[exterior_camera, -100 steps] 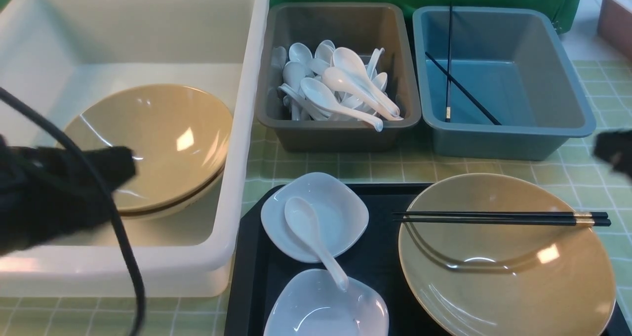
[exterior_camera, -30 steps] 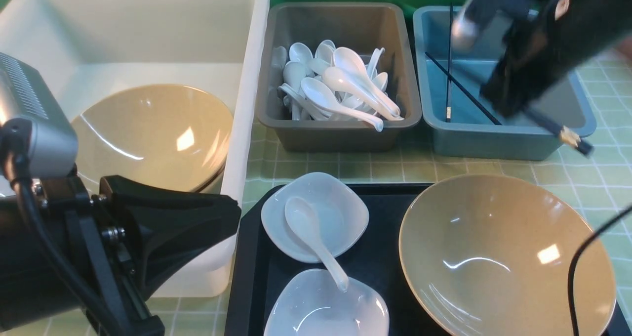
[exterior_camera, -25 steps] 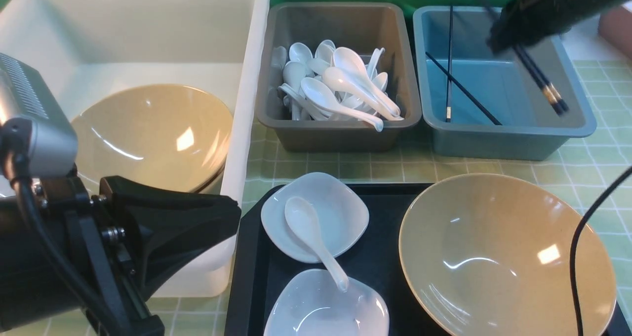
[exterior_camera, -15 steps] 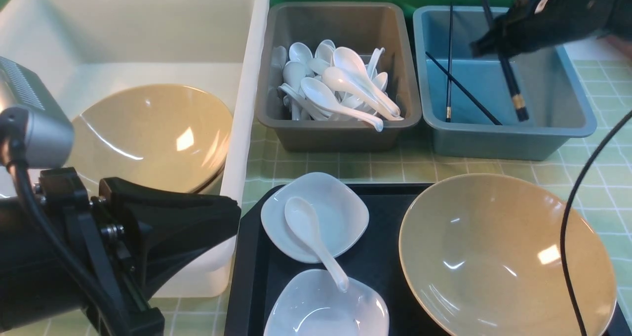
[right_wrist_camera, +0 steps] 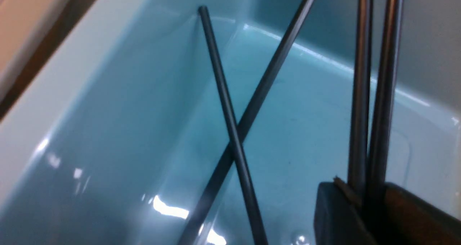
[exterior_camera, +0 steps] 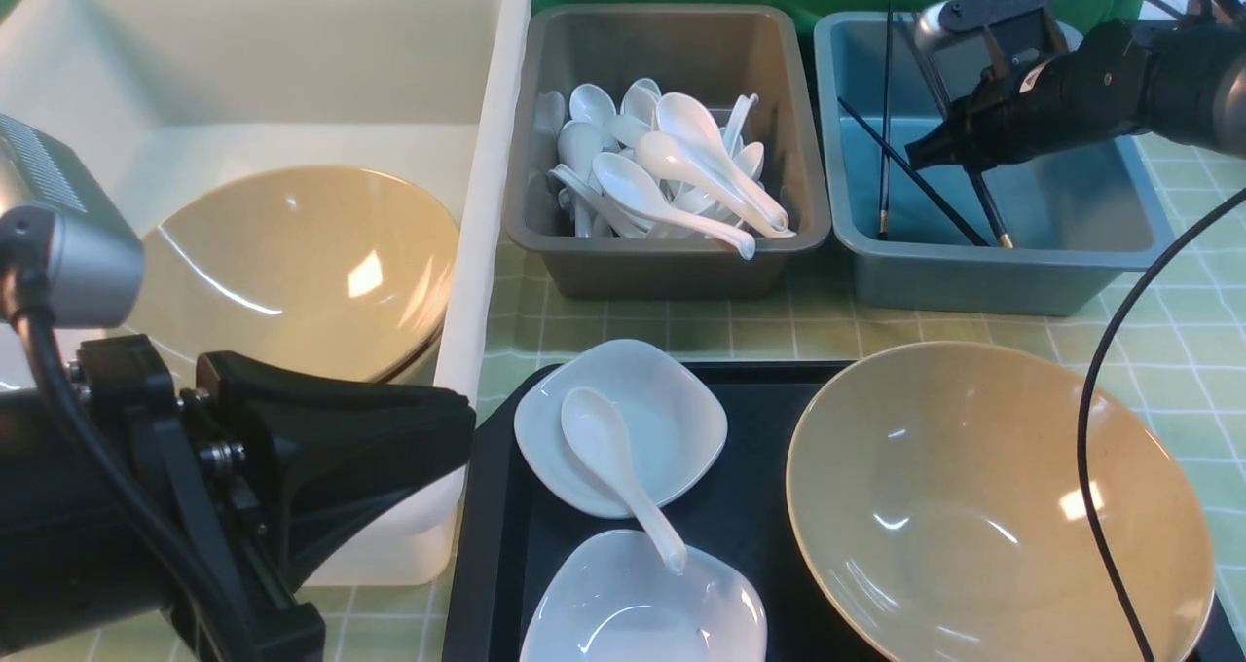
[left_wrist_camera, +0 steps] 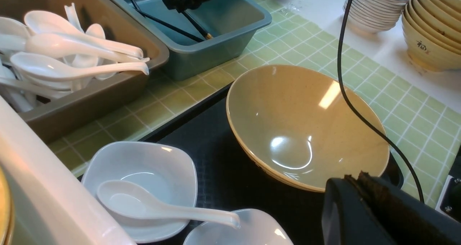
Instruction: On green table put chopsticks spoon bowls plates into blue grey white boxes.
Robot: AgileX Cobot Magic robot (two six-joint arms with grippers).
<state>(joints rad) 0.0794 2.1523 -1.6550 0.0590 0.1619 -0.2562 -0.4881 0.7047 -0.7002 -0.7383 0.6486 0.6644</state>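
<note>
Right gripper (exterior_camera: 925, 153): far right, over the blue box (exterior_camera: 1012, 277), jaws closed round the chopsticks (exterior_camera: 991, 212)
Chopsticks: inside the box, long axis near-far and tilted, gold ends down by the near wall, thin ends rising past the jaws
Left gripper (exterior_camera: 458, 438): clenched, empty, near left, well apart
Next, judged: the right jaws need only open

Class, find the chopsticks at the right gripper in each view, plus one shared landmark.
Front view: upper right, chopsticks slanting from the right gripper into the blue box.
Left wrist view: jutting from the gripper, gold end inside that box.
Right wrist view: two parallel sticks between the pads, beside a crossed pair.
Shared landmark: the blue box.
</note>
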